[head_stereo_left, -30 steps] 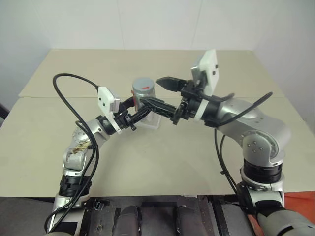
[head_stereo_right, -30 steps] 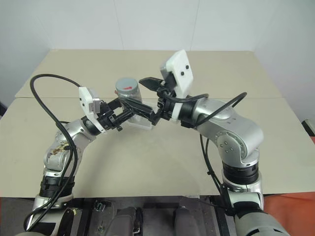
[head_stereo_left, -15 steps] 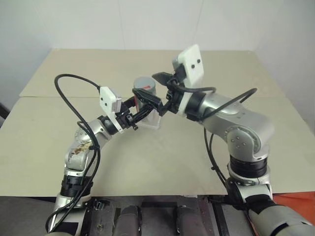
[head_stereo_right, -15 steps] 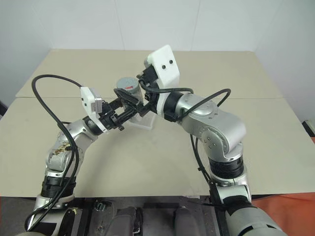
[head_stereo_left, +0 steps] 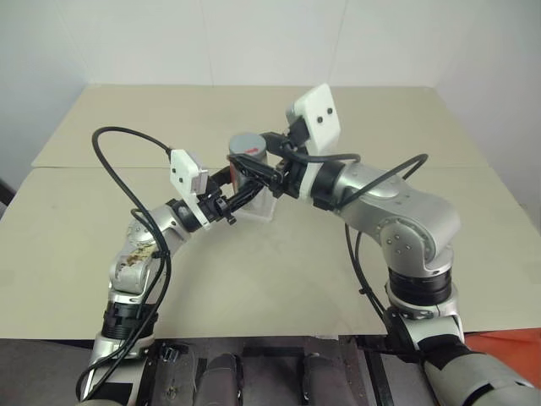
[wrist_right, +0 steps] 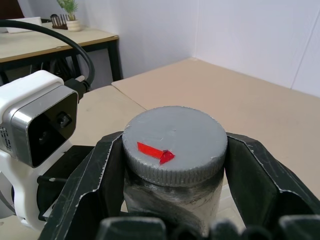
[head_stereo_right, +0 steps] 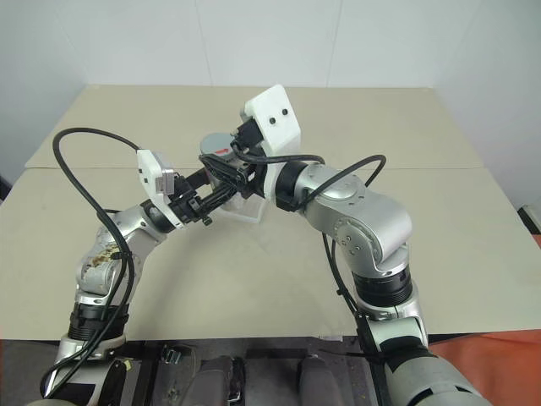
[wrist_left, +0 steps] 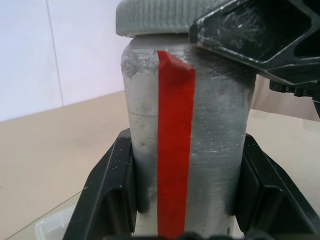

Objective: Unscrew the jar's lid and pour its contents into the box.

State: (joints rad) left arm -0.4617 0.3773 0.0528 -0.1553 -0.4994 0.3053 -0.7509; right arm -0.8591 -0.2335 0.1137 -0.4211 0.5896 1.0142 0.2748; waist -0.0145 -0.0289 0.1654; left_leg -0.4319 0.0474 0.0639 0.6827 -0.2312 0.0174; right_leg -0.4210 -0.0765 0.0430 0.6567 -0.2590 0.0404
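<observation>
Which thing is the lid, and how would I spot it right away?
Look at the middle of the beige table, where the two black grippers meet around a silvery-grey jar held up by the left gripper. The lid is the round grey cap on top, clamped by the right gripper. It alone has ridged edges and a small red mark on top.

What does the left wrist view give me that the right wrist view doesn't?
Left wrist only: the jar's side with the red strip running down it, the left tool clamped on the body, and a corner of the box. Right wrist only: the lid's flat top with its red mark, the right tool closed on its rim, and the left wrist camera housing. Both: jar, lid still on, table.
</observation>
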